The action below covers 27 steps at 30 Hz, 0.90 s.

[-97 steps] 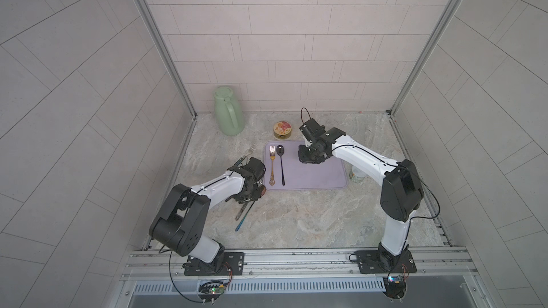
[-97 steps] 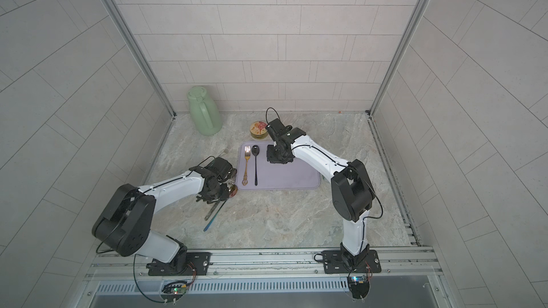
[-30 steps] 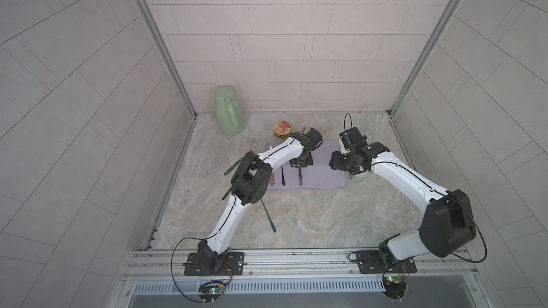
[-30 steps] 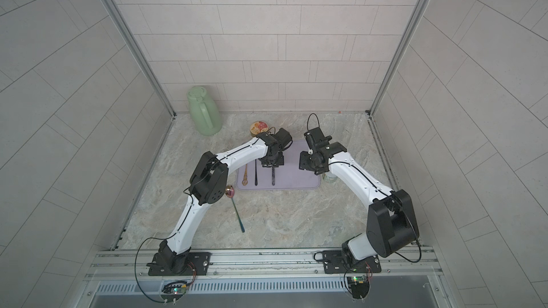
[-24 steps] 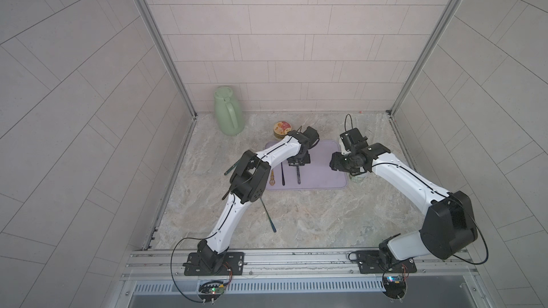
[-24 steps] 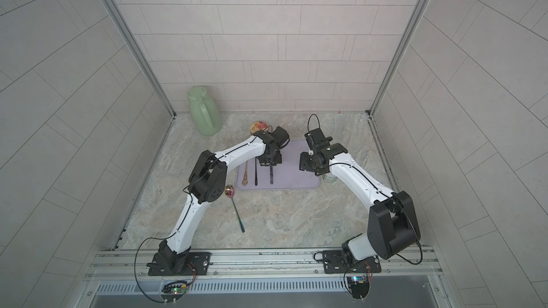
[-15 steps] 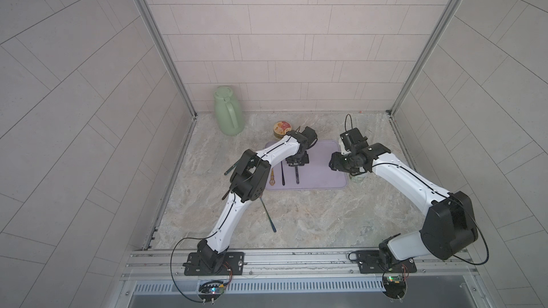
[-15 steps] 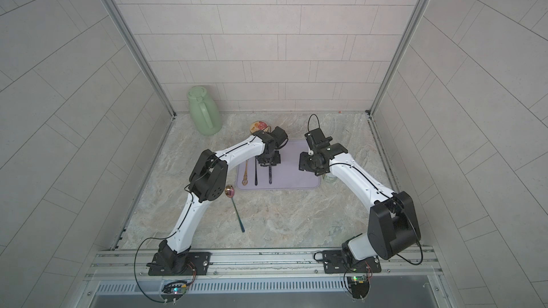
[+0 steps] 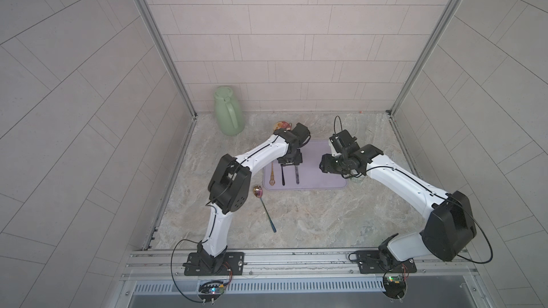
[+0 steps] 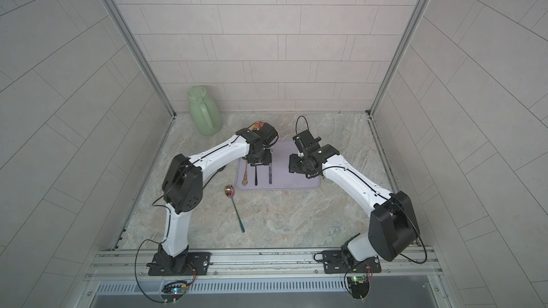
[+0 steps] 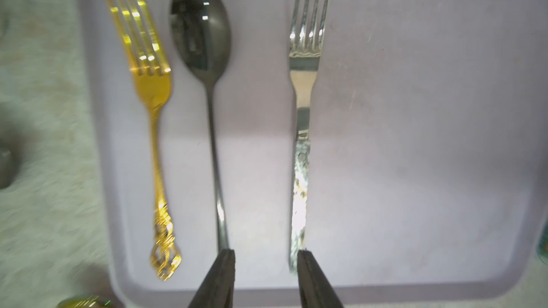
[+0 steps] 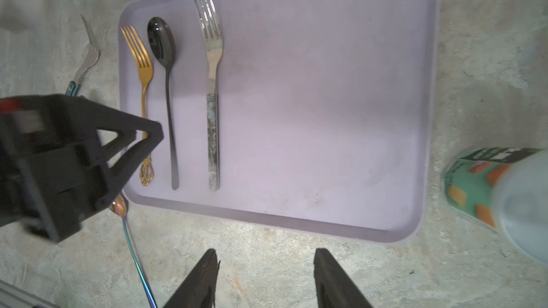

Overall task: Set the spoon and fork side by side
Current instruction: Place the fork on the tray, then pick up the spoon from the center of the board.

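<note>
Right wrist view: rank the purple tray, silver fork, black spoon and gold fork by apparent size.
1. purple tray
2. silver fork
3. black spoon and gold fork: close in length, fork partly hidden, unranked.

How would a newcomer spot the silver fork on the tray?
On the lilac tray, three utensils lie parallel near one end: gold fork, black spoon, then the silver fork. It alone has a mottled grey handle and sits apart from the pair.
</note>
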Each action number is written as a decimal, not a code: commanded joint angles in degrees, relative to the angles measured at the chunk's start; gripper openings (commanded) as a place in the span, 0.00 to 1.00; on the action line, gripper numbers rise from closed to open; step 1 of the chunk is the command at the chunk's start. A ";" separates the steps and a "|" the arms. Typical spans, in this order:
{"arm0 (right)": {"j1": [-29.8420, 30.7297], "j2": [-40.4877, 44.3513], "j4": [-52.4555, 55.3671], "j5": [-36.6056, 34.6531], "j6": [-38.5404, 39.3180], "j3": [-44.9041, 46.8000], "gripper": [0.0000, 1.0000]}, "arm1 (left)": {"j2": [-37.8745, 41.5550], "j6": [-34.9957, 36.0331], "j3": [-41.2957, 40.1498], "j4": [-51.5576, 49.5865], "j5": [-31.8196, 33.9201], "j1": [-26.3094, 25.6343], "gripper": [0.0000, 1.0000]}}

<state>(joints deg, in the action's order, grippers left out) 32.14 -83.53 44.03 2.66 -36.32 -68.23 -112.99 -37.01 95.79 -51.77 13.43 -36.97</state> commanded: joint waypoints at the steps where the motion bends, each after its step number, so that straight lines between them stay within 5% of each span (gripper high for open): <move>1: 5.42 -2.75 -1.75 -2.75 -2.86 -2.27 0.56 | 9.06 0.54 -10.97 2.92 -1.27 4.38 0.38; 10: 18.66 -18.22 -2.76 -4.58 -4.77 -13.19 0.56 | 31.37 -1.30 -33.45 9.48 -3.73 25.01 0.38; 14: 23.63 -25.23 -0.93 -5.30 -4.82 -19.81 0.56 | 35.28 -1.13 -37.32 10.44 -13.47 34.04 0.38; 27: 31.39 -38.83 3.87 -8.02 -4.70 -30.64 0.51 | 39.97 0.30 -39.42 10.37 -16.73 37.35 0.38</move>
<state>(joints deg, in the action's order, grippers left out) 63.02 -122.04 45.84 -3.33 -40.77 -97.73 -73.28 -37.60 57.54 -41.39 -1.67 -0.01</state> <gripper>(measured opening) 0.510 0.381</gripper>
